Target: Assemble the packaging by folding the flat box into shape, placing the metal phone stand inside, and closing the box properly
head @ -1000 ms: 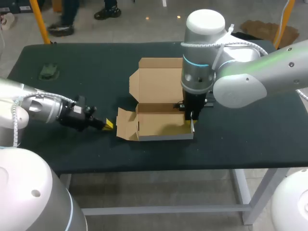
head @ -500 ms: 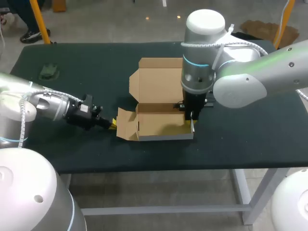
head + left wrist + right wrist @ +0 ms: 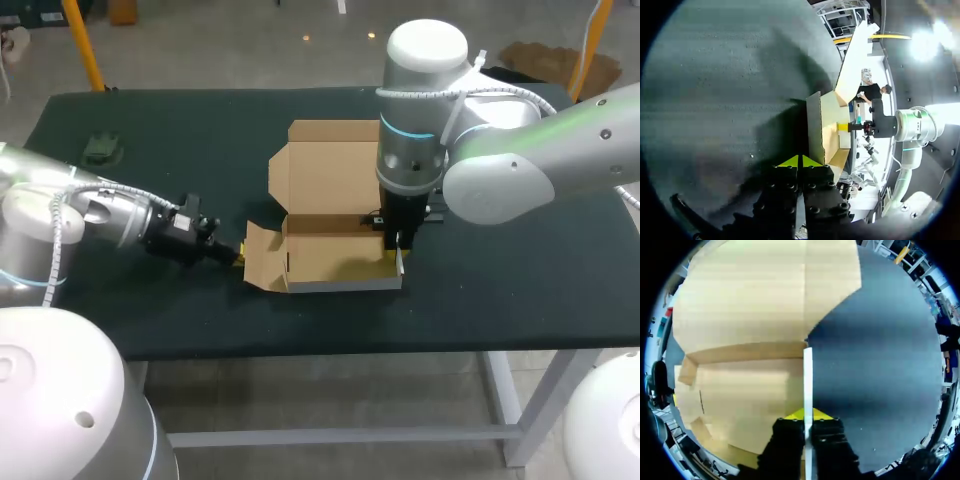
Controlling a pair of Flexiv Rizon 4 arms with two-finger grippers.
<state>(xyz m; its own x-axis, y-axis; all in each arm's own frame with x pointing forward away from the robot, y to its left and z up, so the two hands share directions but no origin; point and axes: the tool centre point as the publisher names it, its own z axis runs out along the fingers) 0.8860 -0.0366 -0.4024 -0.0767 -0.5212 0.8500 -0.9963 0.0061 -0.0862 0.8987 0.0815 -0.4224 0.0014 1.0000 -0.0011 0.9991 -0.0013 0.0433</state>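
Dark green tabletop (image 3: 520, 290): the half-folded brown cardboard box (image 3: 330, 180) is pinched by its right wall between the jaws of the right gripper (image 3: 398, 256), while the left gripper (image 3: 238, 254), tips pressed together, has been brought up to the side flap (image 3: 262, 262) just ahead of it, apparently for folding inward.

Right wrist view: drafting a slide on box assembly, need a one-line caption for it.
Right tool pinching the upright side wall of the open cardboard box on the dark table.

Your right gripper (image 3: 397, 252) occupies the box (image 3: 330, 268) at its right wall. Your left gripper (image 3: 238, 255) crowds the left flap (image 3: 262, 258). Pass over the table (image 3: 520, 270) farther right.
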